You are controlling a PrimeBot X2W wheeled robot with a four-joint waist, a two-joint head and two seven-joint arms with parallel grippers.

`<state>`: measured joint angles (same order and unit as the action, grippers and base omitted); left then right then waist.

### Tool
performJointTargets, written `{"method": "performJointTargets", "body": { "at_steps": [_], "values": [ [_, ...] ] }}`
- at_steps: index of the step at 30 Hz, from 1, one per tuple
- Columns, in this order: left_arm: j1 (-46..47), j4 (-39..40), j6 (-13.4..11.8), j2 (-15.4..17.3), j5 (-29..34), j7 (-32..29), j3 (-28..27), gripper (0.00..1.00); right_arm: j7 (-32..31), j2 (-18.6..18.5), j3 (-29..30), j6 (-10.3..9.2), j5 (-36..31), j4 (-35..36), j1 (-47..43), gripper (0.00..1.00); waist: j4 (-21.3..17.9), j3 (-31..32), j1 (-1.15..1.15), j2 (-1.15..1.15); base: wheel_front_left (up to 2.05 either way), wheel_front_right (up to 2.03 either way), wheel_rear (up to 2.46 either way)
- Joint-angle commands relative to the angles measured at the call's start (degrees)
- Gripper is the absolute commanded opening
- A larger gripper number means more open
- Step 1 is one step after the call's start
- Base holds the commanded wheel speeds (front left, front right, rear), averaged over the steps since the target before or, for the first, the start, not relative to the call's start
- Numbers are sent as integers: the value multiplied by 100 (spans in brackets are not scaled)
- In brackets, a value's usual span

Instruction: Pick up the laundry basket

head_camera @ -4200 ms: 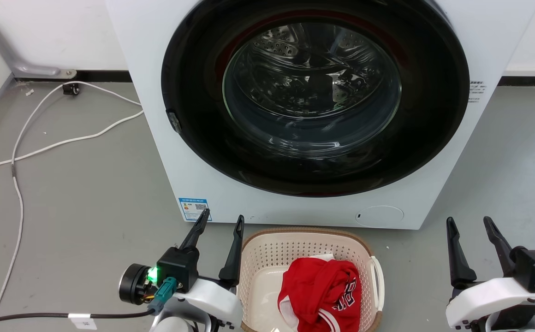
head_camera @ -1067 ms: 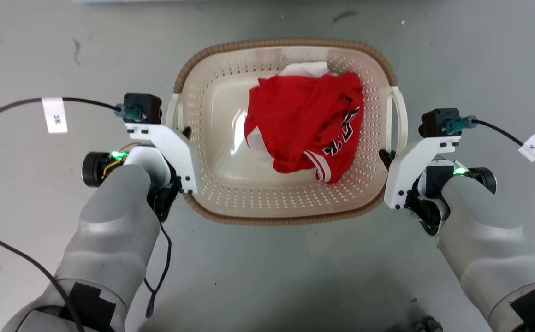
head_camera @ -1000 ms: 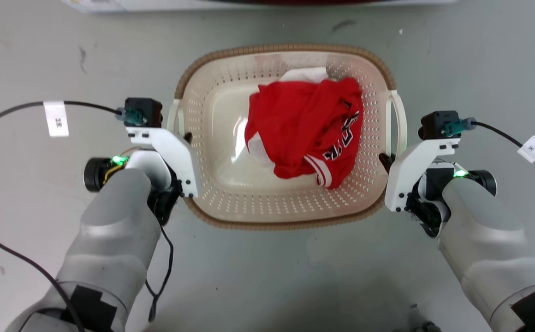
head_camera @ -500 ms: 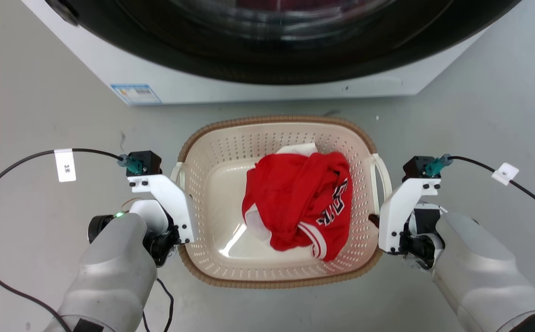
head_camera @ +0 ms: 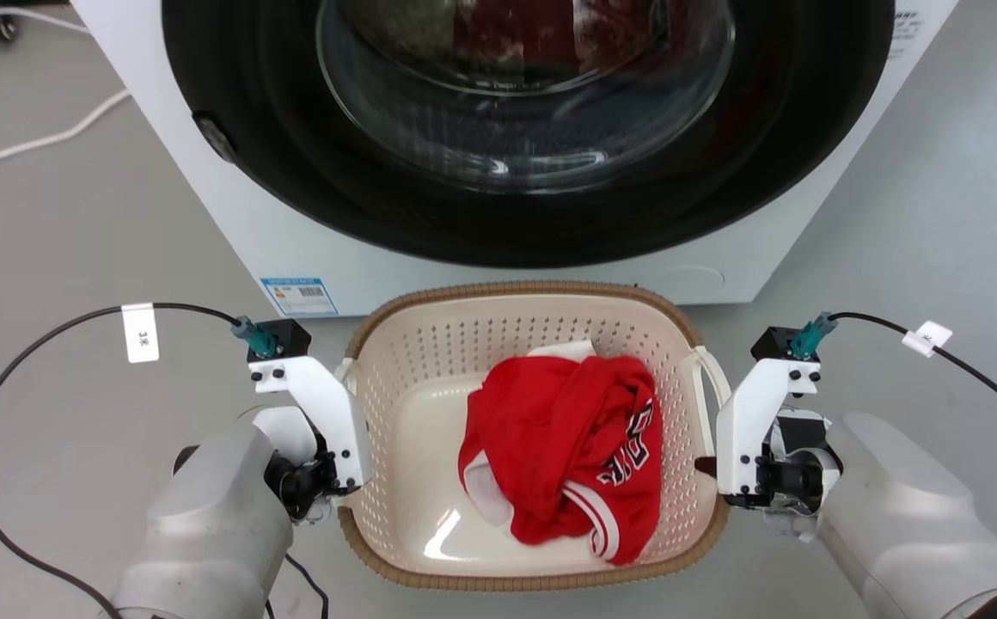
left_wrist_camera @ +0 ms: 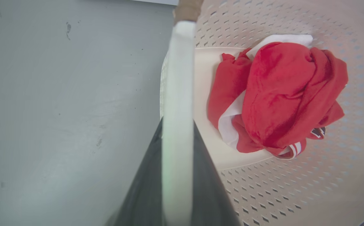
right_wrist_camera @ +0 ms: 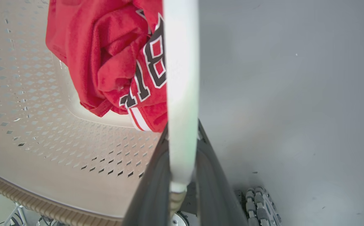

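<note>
Left end effector and right end effector pinch laundry basket handles | contents: red jersey

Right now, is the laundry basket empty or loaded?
Loaded, far from full: a crumpled red jersey lies in the laundry basket, a white cloth peeking from under it; much of the floor is bare.

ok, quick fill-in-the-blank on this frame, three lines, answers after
The laundry basket holds a crumpled ____ jersey.
The left gripper and the right gripper are each shut on a white side ____ of the basket.
The basket is directly in ____ of the washer.
Missing words: red; handle; front.
</note>
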<state>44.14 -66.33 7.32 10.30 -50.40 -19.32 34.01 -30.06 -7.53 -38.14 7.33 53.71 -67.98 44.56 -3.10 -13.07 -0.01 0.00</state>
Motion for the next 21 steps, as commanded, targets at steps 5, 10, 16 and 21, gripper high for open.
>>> {"method": "performJointTargets", "body": {
  "at_steps": [5, 10, 16, 21],
  "values": [
    [-52, 59, 27, 3, -194, -353, 115, 0, -391, 36, 6, 28, 179, -139, 91, 0, 80, 416, 1, 0, 0, 0, 0],
    [-110, 73, 27, 17, -354, -643, 199, 0, -768, 125, 37, 28, 295, -314, 91, 0, 87, 668, 1, 0, 0, 0, 0],
    [-309, 88, 28, 39, -557, -966, 322, 0, -1049, 211, 49, 28, 326, -476, -10, 0, 80, 976, 1, 0, 0, 0, 0],
    [-562, 92, 29, 34, -658, -952, 405, 0, -1105, 281, 35, 28, 292, -524, -161, 0, 61, 1190, 1, 0, 0, 0, 0]
  ]
}}
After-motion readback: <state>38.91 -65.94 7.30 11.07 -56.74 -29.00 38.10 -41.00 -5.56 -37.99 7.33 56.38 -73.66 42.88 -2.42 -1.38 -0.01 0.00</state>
